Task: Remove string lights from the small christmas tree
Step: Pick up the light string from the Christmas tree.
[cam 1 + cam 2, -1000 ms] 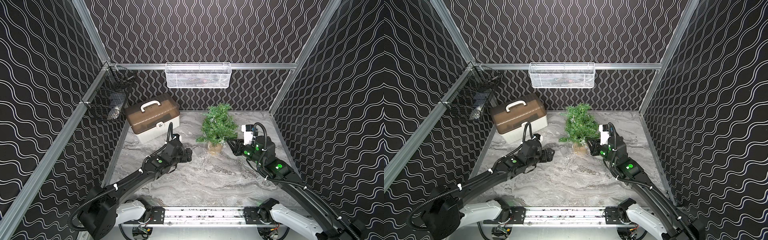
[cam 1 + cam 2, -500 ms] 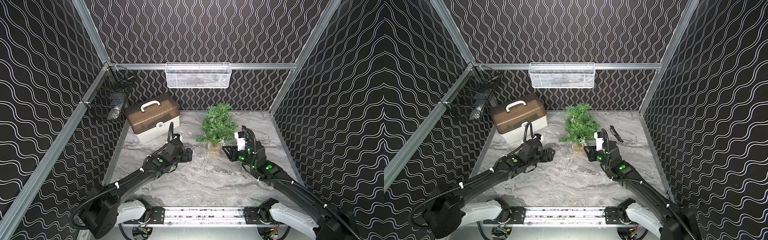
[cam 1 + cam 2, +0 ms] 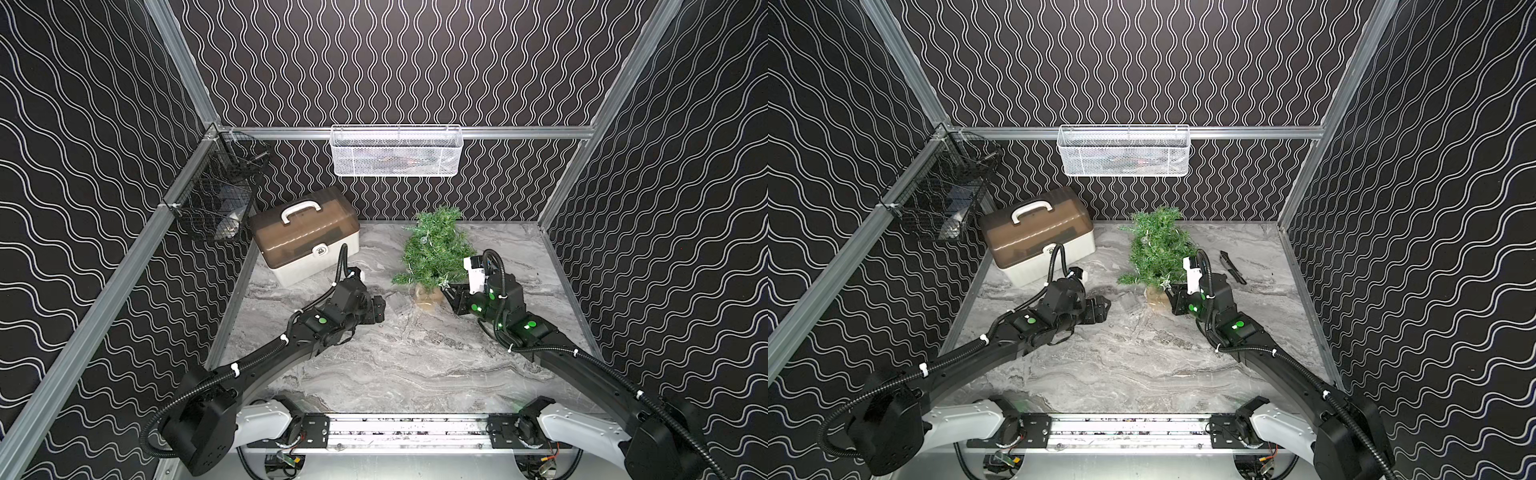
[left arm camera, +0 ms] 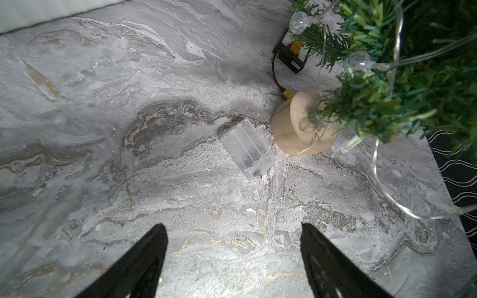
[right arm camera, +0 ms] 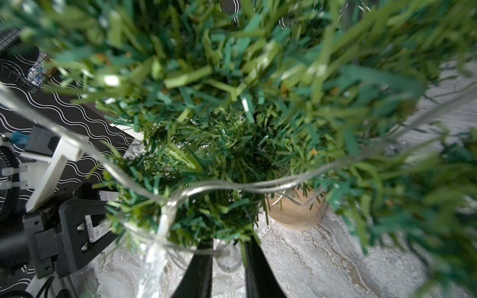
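Where both top views agree: small christmas tree (image 3: 436, 249) stands directly ahead of the right gripper (image 3: 447, 289), low branches at its tips; left gripper (image 3: 379, 309) well apart.
Left wrist: fingers (image 4: 144, 263) spread wide, empty; battery box (image 4: 246, 152) lies ahead, just beside the base (image 4: 291, 134).
Right wrist: jaws nearly closed, apparently pinching a bulb (image 5: 228, 259) of the string lights (image 5: 165, 222); strand loops through branches ahead.
Technique: draw back slowly along the loop; sharp tugs may tip the tree.

top views: bright, sharp | left wrist: glare on table (image 4: 185, 206) | right wrist: small christmas tree (image 5: 258, 85) blurred
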`<action>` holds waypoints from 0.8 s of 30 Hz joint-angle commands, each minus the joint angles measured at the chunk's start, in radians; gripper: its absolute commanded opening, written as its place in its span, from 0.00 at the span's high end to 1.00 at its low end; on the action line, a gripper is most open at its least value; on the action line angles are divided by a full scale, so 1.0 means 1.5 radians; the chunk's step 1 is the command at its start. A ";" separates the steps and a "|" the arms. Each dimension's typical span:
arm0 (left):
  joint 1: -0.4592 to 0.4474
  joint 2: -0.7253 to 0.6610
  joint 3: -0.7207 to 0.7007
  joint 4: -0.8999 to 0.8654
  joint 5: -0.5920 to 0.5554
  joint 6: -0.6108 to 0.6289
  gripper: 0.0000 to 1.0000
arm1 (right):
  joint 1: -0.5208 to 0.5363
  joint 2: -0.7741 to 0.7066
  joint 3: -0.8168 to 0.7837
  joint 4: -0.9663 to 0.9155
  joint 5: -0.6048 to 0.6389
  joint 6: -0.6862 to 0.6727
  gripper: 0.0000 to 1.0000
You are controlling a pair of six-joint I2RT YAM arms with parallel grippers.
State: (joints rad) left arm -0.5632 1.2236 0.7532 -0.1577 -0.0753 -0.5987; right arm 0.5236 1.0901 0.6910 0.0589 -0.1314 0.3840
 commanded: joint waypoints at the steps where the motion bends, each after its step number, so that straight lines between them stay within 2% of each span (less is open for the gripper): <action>1: 0.000 -0.003 -0.001 0.004 -0.007 0.009 0.15 | 0.002 -0.003 0.003 0.028 0.018 0.006 0.84; 7: 0.000 -0.006 -0.005 0.001 -0.011 0.010 0.15 | 0.006 -0.009 0.008 0.018 0.024 0.013 0.93; 18: 0.000 -0.007 -0.008 0.002 -0.017 0.012 0.15 | 0.010 -0.074 0.025 -0.098 0.055 -0.005 0.96; 24: 0.000 -0.005 -0.004 0.001 -0.019 0.013 0.15 | 0.010 -0.093 0.081 -0.165 0.067 -0.030 0.96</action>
State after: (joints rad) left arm -0.5632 1.2167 0.7444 -0.1596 -0.0853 -0.5957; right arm 0.5365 0.9543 0.7746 -0.1284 -0.0441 0.3683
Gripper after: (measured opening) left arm 0.849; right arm 0.050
